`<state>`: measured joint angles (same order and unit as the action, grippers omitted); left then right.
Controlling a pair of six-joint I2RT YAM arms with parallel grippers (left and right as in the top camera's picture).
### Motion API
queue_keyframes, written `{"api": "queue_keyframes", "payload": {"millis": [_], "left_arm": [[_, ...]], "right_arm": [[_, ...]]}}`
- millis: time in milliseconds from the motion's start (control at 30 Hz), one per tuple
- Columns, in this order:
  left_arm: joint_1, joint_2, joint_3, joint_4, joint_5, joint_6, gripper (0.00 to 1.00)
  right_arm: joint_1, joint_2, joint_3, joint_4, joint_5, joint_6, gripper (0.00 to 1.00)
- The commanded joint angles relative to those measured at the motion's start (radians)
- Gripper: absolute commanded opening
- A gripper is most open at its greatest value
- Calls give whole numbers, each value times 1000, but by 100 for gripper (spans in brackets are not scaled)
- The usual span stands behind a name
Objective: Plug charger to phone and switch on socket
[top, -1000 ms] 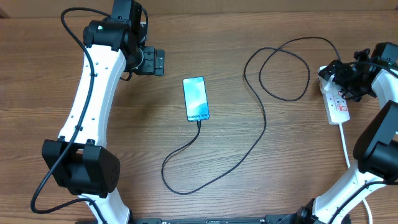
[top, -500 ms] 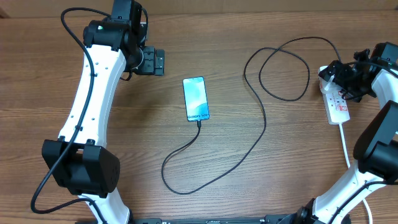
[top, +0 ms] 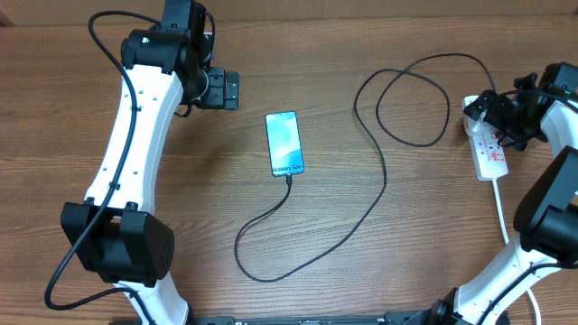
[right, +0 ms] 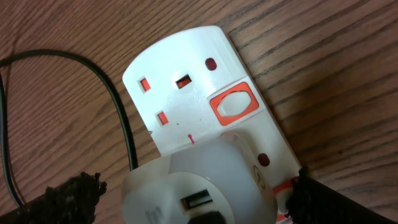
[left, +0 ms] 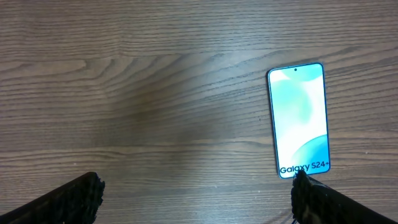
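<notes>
My left jaws hang over the bare desk [left: 155, 93], spread wide with nothing between them. The two dark fingertips [left: 68, 200] sit at the bottom corners of the left wrist view. The phone [left: 298, 119] lies flat, screen up, ahead of those jaws and off toward one fingertip. Its "Galaxy" end sits just beyond that tip, though from overhead the phone [top: 284, 143] is clearly apart from the jaws.

The charger [top: 383, 181] has its small tip seated in the phone's bottom edge. From there the black cable curls away in a loop and swings across the desk. It coils once more and runs in beside my right jaws.

My right jaws are open too, spread over the end of the socket [right: 193, 93]. One fingertip [right: 339, 202] is right against the strip's edge and the other is clear of it on the cable side. A rounded white adapter [right: 205, 183] sits in the outlet directly between the jaws, with a USB port on its face. Just ahead of them is a white rocker switch [right: 234, 104] in an orange-red frame. I cannot tell from this angle whether it is on or off. The socket's white cord [top: 501, 212] trails back along the desk from the strip's other end.
</notes>
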<state>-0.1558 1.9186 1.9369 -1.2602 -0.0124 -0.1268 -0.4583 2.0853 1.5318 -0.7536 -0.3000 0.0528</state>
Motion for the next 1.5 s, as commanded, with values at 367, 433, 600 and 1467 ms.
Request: {"api": "queue_keyframes", "payload": {"millis": [367, 433, 600, 1467], "left_arm": [[-2, 7, 1, 4, -6, 15, 100], [-2, 7, 1, 4, -6, 15, 100], [-2, 7, 1, 4, -6, 15, 100], [-2, 7, 1, 4, -6, 15, 100]], "right_arm": [[5, 8, 10, -23, -120, 3, 100], [5, 8, 10, -27, -136, 3, 100], [5, 8, 10, -34, -146, 3, 100], [10, 8, -27, -19, -172, 3, 100]]}}
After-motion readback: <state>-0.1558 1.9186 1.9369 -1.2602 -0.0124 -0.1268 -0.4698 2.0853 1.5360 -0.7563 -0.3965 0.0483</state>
